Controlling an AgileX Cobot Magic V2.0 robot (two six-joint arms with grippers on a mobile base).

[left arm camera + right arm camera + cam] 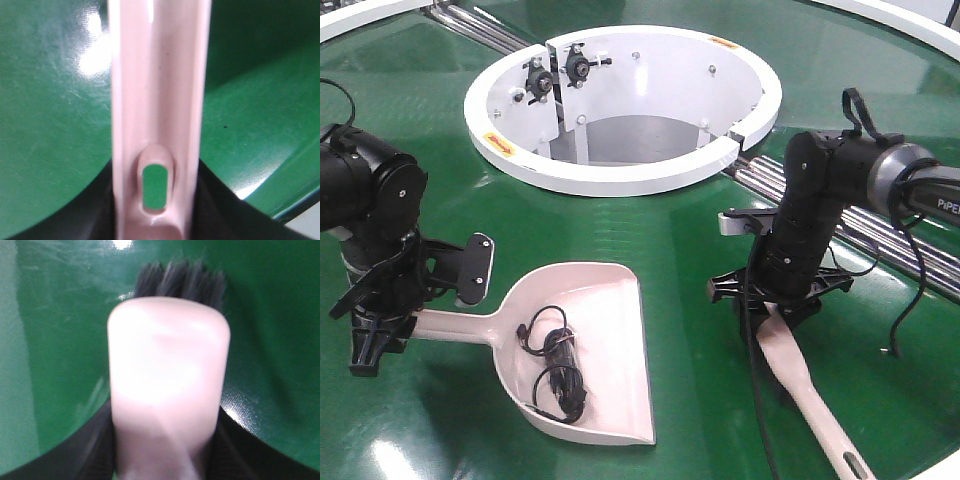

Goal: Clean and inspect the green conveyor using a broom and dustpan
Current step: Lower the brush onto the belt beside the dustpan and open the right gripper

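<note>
Front view, left claw: your left gripper (380, 335) is clamped on the handle end of the dustpan (610, 300), which lies flat on the green conveyor (680, 230), below the white hub (620, 180).
Front view, pan load: a black tangle (555, 365) sits inside the scoop.
Front view, right claw: your right gripper (780, 305) grips the broom (810, 385). Its handle trails toward the lower right, and its head is hidden under the wrist.
Front view, key relation: the pan's wide mouth faces right, toward the broom. Bare belt lies between them, so the right arm is the nearer one for any sweep leftward.
Left wrist view: the dustpan handle's slot hole (155, 186) sits between dark jaws pressed on both sides. The handle's long axis runs straight ahead.
Right wrist view: the broom's pale back fills the lower middle of the frame. The bristles (182, 282) are at the far end, low over the belt; you cannot tell whether they touch it.
</note>
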